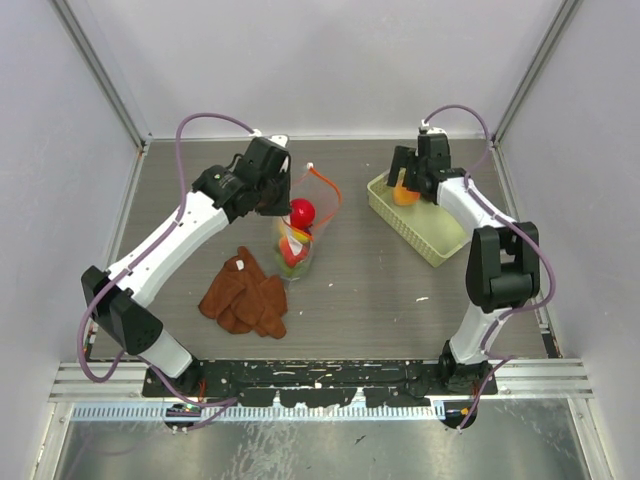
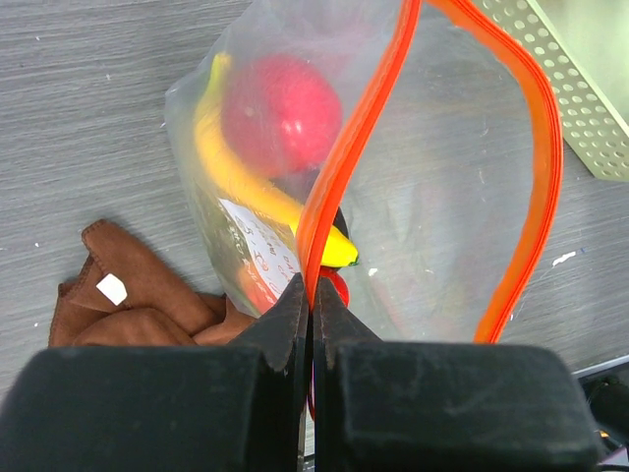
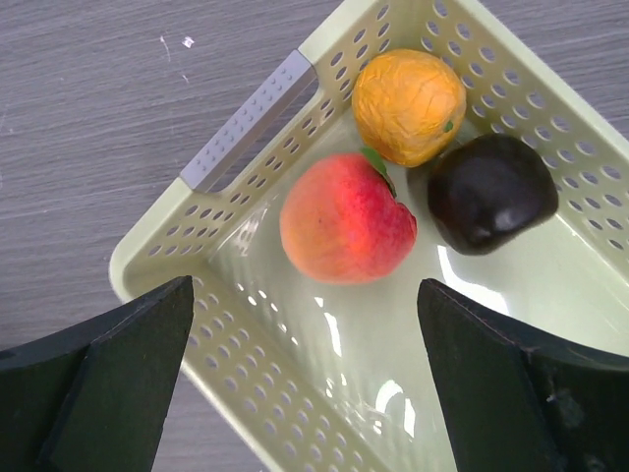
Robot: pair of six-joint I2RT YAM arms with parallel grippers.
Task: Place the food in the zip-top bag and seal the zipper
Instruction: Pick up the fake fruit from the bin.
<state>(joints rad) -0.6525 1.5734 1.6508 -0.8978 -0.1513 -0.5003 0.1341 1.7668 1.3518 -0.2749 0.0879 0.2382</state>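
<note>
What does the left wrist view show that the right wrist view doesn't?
Only left wrist: shut left fingers pinching the orange-red zipper strip of the clear zip-top bag, red toy apple and yellow toy banana inside, plus rust-brown cloth. Only right wrist: open right fingers over peach, orange-yellow piece and dark purple piece. Both: pale green slotted plastic basket, grey table.
</note>
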